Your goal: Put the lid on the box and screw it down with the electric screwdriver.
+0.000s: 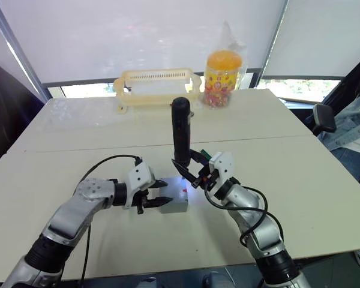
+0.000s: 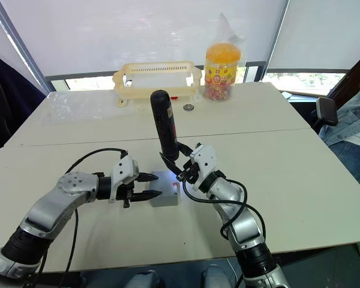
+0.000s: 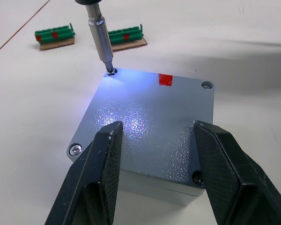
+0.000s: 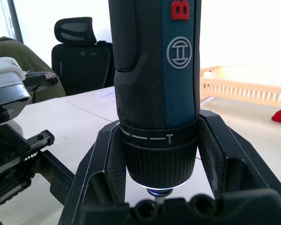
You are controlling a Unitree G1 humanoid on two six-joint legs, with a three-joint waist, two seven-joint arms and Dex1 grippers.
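A: How far along is it?

B: The lid (image 3: 150,126) already sits flush on the box (image 3: 152,187), in the middle of the table (image 1: 300,180). The screwdriver (image 1: 180,133) stands upright with its bit in one far corner screw, its light on. Screws show in the other three corners; I can't tell whether they are tight. I judge that at least this screw is left to finish.

A: And the grippers?

B: The right gripper (image 2: 179,167) is clamped round the screwdriver's lower body, one finger on each side. The left gripper (image 3: 157,173) has its fingers (image 3: 103,164) spread wide at the left side of the box. They look to brace it; I can't tell whether they touch.
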